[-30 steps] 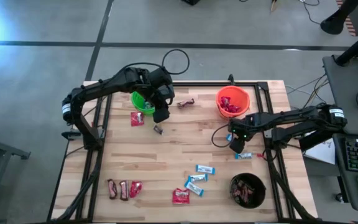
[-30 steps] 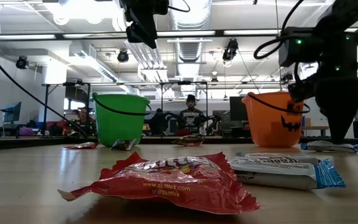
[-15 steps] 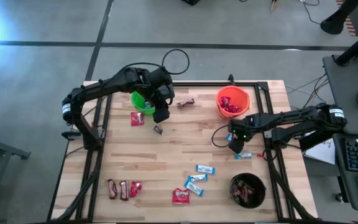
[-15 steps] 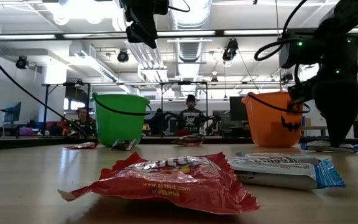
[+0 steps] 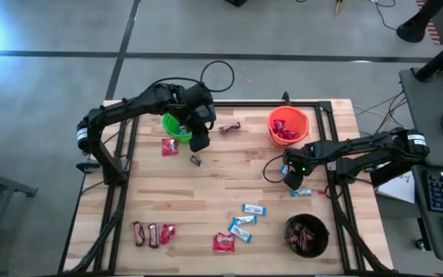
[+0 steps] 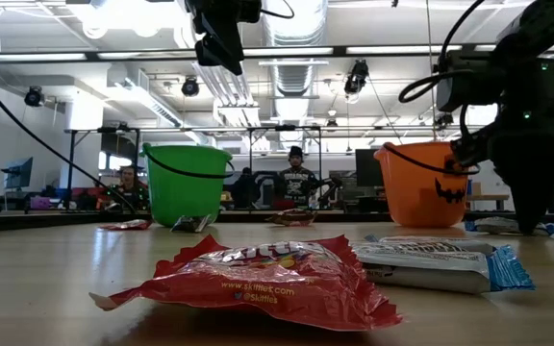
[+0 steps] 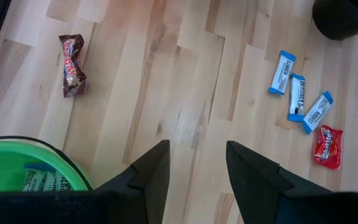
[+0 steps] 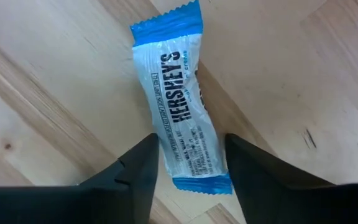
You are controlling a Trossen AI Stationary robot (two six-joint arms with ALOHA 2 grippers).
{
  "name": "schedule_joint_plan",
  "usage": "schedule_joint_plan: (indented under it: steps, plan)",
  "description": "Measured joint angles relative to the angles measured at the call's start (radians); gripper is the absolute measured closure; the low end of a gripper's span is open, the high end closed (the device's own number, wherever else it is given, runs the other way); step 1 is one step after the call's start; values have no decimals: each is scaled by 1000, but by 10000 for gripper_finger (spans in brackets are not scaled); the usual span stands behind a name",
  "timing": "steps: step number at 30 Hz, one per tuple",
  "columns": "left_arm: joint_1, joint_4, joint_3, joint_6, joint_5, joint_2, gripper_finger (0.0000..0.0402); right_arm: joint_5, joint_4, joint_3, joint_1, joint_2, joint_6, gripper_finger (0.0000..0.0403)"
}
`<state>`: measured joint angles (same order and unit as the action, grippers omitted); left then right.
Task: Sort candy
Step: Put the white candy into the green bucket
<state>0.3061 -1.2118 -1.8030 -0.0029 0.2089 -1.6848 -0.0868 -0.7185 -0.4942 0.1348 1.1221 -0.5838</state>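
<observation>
Right pincer [image 8: 188, 165], fingers parted, straddles a blue-and-white bar [image 8: 180, 102] lying flat on the bench [image 5: 229, 181], between orange bucket [image 5: 288, 125] and black bucket [image 5: 306, 235]. Left pincer [image 7: 194, 171], parted and empty, hovers beside the green bucket [image 5: 174, 125].

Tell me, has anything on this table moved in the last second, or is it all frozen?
Only a little. In the low view the right gripper has slid slightly sideways and sunk toward the table. Its fingers now straddle a blue-and-white bar; whether they grip it yet I cannot tell. The left gripper hangs open beside the green bucket exactly as before, and the candy and buckets have not shifted.
</observation>
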Motion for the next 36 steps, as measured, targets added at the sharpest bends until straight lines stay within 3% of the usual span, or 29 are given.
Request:
schedule_joint_plan:
  steps: [9,12,25,36]
  plan:
    - [0,0,0,0,0,0,262,-7,0,-2,0,-2,-48,355]
    - [0,0,0,0,0,0,262,-10,0,-2,0,-2,-49,378]
    - [0,0,0,13,-18,0,262,-53,-14,-80,-2,-1,-47,391]
    - [0,53,0,16,-42,0,262,-53,-65,-298,-2,-1,10,391]
